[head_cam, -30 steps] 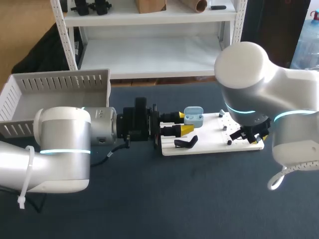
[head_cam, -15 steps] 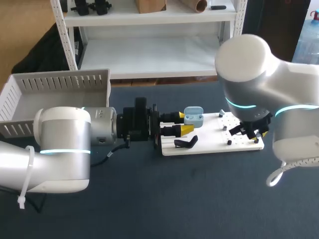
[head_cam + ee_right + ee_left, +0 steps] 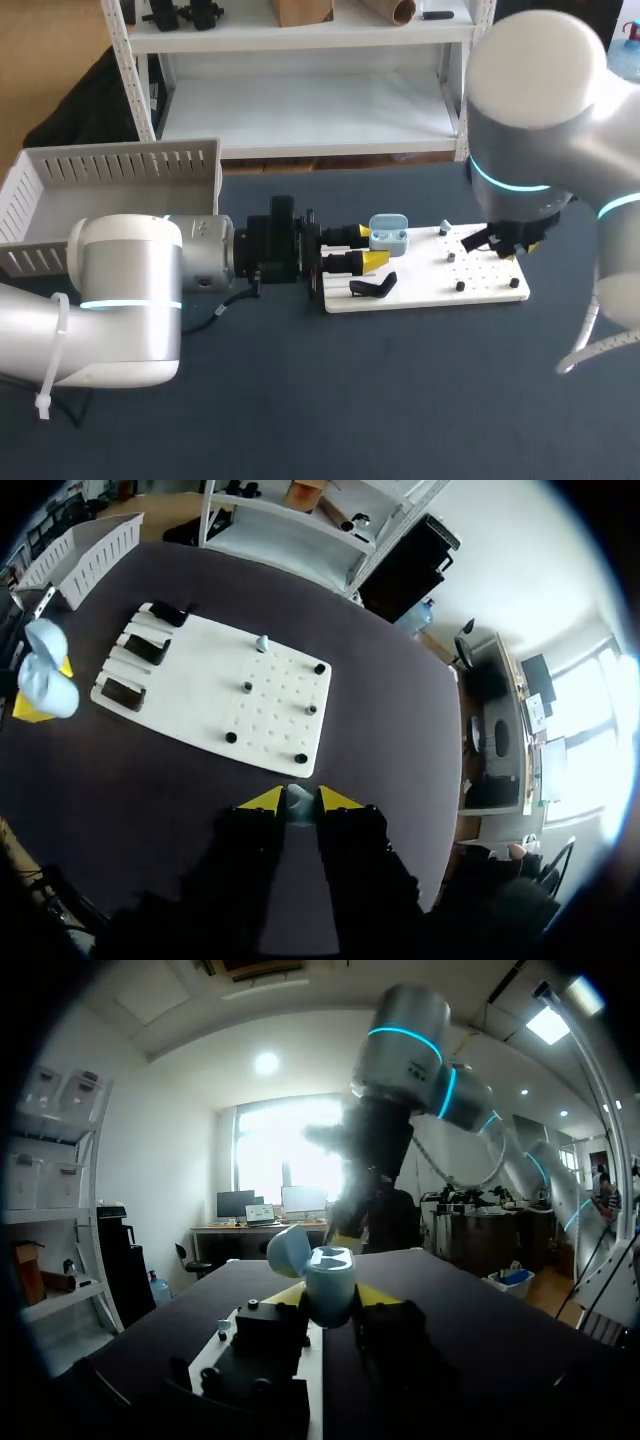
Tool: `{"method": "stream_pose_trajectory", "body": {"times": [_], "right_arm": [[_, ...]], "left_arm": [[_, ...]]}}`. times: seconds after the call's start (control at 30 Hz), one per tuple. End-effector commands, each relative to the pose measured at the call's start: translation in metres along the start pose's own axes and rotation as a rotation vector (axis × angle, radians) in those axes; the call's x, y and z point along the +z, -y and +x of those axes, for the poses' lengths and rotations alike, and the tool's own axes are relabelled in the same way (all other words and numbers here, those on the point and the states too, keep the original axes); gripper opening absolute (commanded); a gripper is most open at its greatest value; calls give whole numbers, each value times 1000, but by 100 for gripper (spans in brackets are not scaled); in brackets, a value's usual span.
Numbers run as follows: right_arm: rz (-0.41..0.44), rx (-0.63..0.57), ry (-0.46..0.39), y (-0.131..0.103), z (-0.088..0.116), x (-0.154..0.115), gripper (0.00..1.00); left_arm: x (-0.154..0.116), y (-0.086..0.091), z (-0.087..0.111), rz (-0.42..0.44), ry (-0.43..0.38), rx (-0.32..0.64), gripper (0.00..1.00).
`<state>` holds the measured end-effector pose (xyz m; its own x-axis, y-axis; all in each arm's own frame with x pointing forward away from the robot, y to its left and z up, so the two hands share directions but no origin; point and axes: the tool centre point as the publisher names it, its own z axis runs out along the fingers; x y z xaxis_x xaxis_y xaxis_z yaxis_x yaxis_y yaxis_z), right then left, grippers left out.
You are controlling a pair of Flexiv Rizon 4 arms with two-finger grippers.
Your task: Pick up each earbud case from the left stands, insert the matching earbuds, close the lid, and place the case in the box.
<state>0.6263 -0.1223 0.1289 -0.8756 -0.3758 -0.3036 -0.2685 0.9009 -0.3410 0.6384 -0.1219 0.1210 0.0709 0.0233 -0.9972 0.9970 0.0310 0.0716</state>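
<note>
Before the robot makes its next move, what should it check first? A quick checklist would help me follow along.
1. Case gripped: ok. The blue earbud case sits between the left pincer's yellow tips.
2. Lid open: ok. The lid is tipped back.
3. Earbud in hand: ok. A small pale earbud is pinched in the right pincer.
4. Earbud lined up over the case: not ok. The right pincer hangs over the end of the white board away from the case.
5. Earbud matches the case's slot: cannot tell.
</note>
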Motion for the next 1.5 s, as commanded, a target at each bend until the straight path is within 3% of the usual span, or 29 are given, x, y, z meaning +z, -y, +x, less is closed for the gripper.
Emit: {"method": "stream_pose_trajectory", "body": {"times": [0.03, 0.23, 0.37, 0.8, 1.07, 1.23, 1.37, 1.5], "right_arm": [[-20, -11, 14, -13, 7, -58, 0], [-57, -60, 45, -45, 5, -97, 0], [-78, -70, 78, -59, 4, -106, 0], [-78, -70, 78, -59, 4, -106, 0], [-37, 309, -98, -70, -31, -114, 0], [-11, 369, -143, -75, -43, -110, 0], [-1, 343, -221, -76, -40, -103, 0], [-27, 318, -235, -74, -36, -98, 0]], "left_arm": [[0, 2, 0, -8, 1, 2, 0], [0, 2, 0, -8, 1, 2, 0], [0, 2, 0, -8, 1, 2, 0], [0, 2, 0, -8, 1, 2, 0], [0, 2, 0, -8, 1, 2, 0], [0, 2, 0, -8, 1, 2, 0], [0, 2, 0, -8, 1, 2, 0], [0, 2, 0, -8, 1, 2, 0]]}}
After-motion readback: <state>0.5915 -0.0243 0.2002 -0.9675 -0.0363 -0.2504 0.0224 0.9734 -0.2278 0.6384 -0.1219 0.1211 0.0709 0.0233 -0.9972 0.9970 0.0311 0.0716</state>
